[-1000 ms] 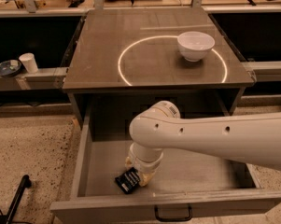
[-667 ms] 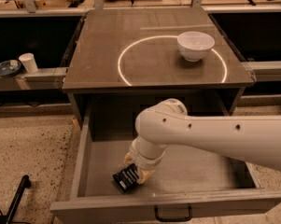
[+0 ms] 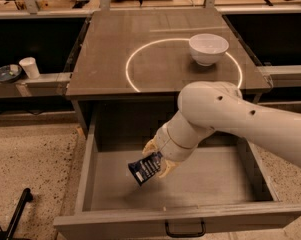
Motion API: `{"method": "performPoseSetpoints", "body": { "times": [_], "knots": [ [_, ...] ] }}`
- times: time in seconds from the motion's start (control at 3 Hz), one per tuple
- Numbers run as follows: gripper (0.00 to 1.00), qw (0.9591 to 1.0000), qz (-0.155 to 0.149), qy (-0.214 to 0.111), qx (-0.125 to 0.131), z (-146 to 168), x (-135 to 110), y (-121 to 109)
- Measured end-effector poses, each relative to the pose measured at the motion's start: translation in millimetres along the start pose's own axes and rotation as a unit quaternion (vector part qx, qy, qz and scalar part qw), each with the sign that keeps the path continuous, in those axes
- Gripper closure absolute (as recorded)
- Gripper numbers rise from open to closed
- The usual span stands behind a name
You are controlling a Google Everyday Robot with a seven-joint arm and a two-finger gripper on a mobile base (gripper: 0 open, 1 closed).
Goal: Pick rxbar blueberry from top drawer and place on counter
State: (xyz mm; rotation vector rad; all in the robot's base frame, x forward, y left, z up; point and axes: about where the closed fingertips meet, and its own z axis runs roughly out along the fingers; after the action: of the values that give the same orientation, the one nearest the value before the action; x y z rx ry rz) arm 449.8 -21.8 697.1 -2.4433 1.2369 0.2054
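Lifted vs. prior frame: rxbar blueberry (image 3: 145, 168), now above top drawer (image 3: 85, 184) floor, clamped in gripper (image 3: 157, 159). Long axis approx. 8-to-2 o'clock. Counter (image 3: 140, 44) lies 12 o'clock from bar; bowl (image 3: 208, 48) at 1.

The counter (image 3: 120, 39) stands at the back, with the drawer (image 3: 86, 176) open in front of and below it. A bowl (image 3: 208, 48) sits on the counter toward its right side, at the far right part of the marked circle (image 3: 127, 68). The arm (image 3: 240, 119) reaches in from the right, and the gripper (image 3: 159, 160) hangs over the left half of the drawer, gripping the bar (image 3: 144, 169) between its fingers above the drawer floor. Left of the counter, on a lower ledge (image 3: 45, 79), a cup (image 3: 29, 67) stands just right of a dish (image 3: 5, 73).
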Motion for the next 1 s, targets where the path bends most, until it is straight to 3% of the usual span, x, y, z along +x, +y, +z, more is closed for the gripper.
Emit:
{"method": "performPoseSetpoints", "body": {
  "times": [0.33, 0.67, 1.0],
  "knots": [
    [1.0, 0.9992, 0.02, 0.035, -0.004, -57.5, 8.0, -16.3],
    [1.0, 0.9941, 0.088, 0.063, -0.003, -110.0, 30.0, -40.8],
    [1.0, 0.9819, 0.173, 0.07, 0.033, -157.3, 54.9, -85.4]
  ]
}}
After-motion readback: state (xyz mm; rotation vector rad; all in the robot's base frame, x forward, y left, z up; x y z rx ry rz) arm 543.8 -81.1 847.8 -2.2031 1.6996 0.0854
